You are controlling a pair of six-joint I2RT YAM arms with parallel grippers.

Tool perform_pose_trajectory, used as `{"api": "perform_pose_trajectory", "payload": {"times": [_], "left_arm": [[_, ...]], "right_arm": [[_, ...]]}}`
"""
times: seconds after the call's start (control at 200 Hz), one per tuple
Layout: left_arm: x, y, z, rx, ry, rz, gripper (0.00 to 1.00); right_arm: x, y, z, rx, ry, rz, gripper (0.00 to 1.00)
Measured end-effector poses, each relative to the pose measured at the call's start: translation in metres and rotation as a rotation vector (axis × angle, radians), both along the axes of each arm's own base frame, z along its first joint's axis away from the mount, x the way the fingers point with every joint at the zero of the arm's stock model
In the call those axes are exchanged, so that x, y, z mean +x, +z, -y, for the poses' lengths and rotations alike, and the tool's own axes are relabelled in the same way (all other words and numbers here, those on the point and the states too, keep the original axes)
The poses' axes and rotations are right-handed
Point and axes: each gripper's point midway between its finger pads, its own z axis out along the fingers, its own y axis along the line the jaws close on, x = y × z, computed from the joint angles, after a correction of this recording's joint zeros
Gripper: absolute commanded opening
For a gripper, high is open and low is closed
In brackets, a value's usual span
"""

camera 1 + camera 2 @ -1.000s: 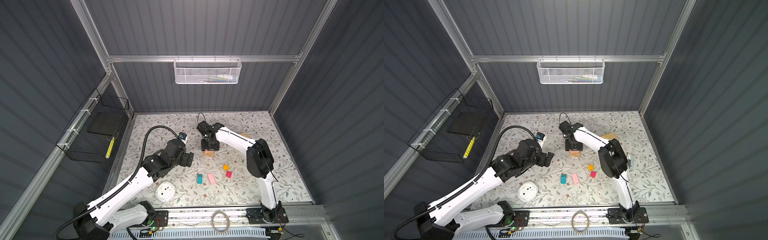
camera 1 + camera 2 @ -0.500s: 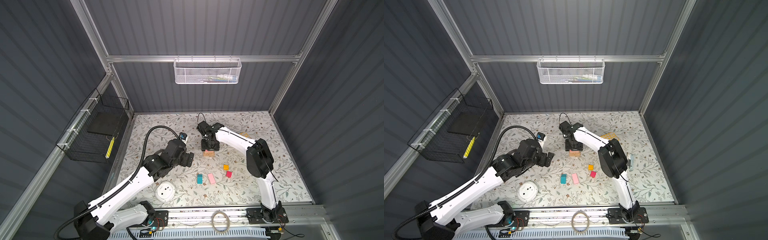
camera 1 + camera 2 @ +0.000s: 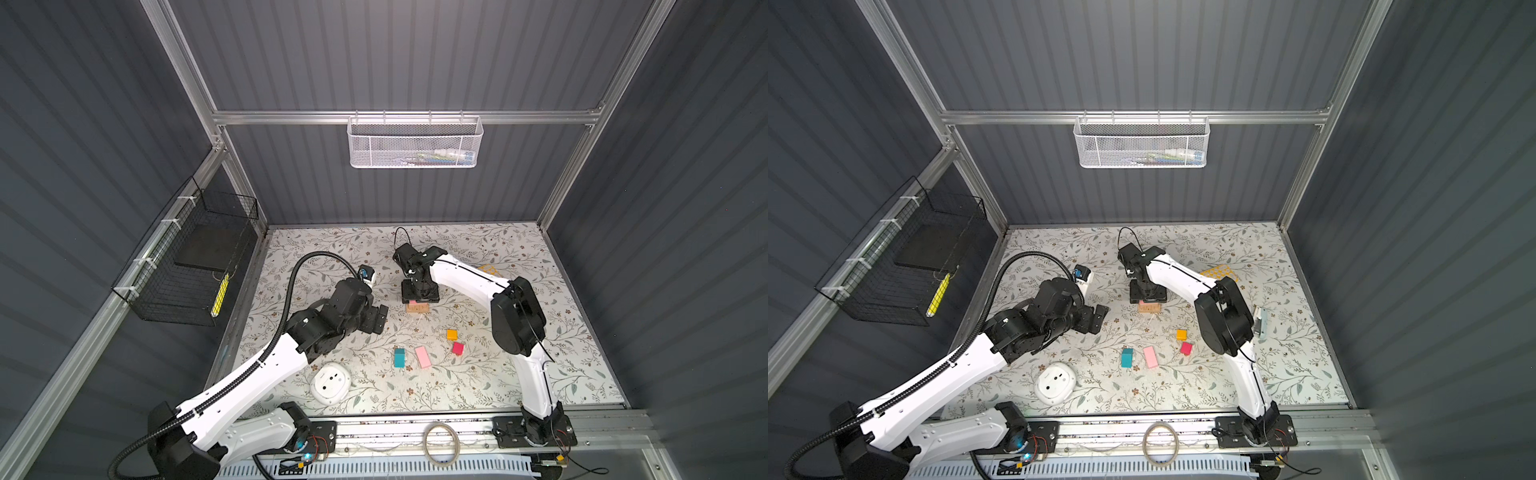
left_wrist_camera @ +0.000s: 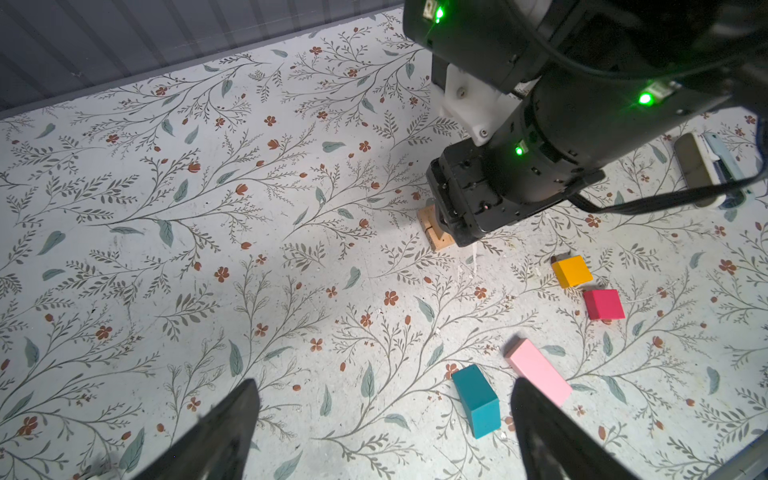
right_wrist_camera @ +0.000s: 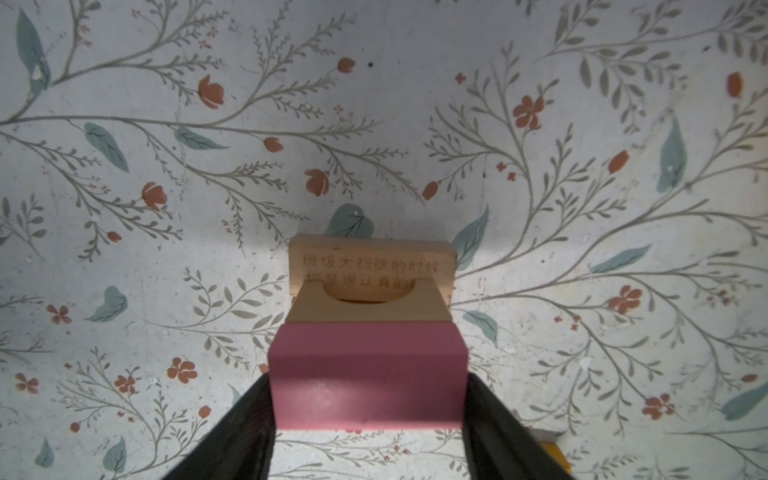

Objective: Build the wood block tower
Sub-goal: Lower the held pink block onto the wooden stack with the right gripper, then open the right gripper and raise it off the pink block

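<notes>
The tower (image 3: 417,307) is a short stack of tan bars (image 5: 368,307) with a pink slab (image 5: 368,374) on top, also seen in a top view (image 3: 1149,308). My right gripper (image 5: 368,390) points down over it (image 3: 419,296), and its fingers lie against the slab's two sides. My left gripper (image 4: 384,399) hovers open and empty to the left (image 3: 380,319). Loose on the mat lie a teal block (image 3: 399,357) (image 4: 476,401), a second pink slab (image 3: 423,357) (image 4: 538,370), an orange cube (image 3: 452,334) (image 4: 571,271) and a red cube (image 3: 458,348) (image 4: 603,304).
A white round device (image 3: 330,382) sits near the front left. A flat yellow lattice (image 3: 1219,272) lies behind the right arm, and a small white-blue device (image 3: 1261,322) is at its right. A black wire basket (image 3: 195,266) hangs on the left wall, a white mesh basket (image 3: 415,143) on the back.
</notes>
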Motion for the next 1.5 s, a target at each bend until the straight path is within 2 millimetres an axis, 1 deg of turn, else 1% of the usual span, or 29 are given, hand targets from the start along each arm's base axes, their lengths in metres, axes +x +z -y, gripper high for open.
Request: {"api": "perform_pose_trajectory", "payload": {"times": [0.29, 0.405, 0.475, 0.56, 0.65, 0.75, 0.875, 0.975, 1.13, 1.261, 1.406, 1.501], "left_arm": [[0.000, 0.000, 0.000, 0.001, 0.000, -0.001, 0.94], [0.000, -0.001, 0.000, 0.001, 0.000, -0.001, 0.95], [0.000, -0.001, 0.000, 0.001, 0.000, -0.001, 0.95], [0.000, -0.001, 0.000, 0.001, 0.000, -0.001, 0.95], [0.000, -0.001, 0.000, 0.002, 0.000, -0.002, 0.95], [0.000, -0.003, 0.000, 0.006, -0.001, -0.007, 0.95], [0.000, -0.007, 0.002, 0.014, -0.006, -0.022, 0.94], [-0.001, -0.011, 0.004, 0.020, -0.013, -0.038, 0.94], [0.002, -0.012, 0.012, 0.028, -0.031, -0.071, 0.90], [0.006, -0.011, 0.026, 0.020, -0.059, -0.105, 0.86], [0.011, -0.012, 0.044, 0.010, -0.092, -0.151, 0.83], [0.010, -0.011, 0.057, 0.005, -0.112, -0.172, 0.83]], "right_arm": [[0.000, -0.001, 0.000, -0.001, -0.002, -0.001, 0.83], [0.000, 0.000, 0.000, -0.002, -0.004, 0.001, 0.90], [0.001, 0.000, 0.001, -0.003, -0.007, 0.003, 0.99], [0.001, 0.001, 0.002, -0.007, -0.003, 0.009, 0.99], [-0.001, 0.008, 0.005, -0.003, -0.005, 0.024, 0.99], [-0.004, 0.027, 0.009, 0.017, -0.008, 0.060, 0.99], [-0.004, 0.063, 0.013, 0.066, -0.014, 0.142, 0.99], [-0.007, 0.088, 0.019, 0.103, -0.022, 0.207, 0.99], [-0.015, 0.115, 0.035, 0.140, -0.037, 0.285, 0.99], [-0.021, 0.135, 0.056, 0.169, -0.069, 0.355, 0.99], [-0.023, 0.159, 0.089, 0.216, -0.129, 0.457, 0.99], [-0.023, 0.177, 0.110, 0.251, -0.174, 0.531, 0.96]]}}
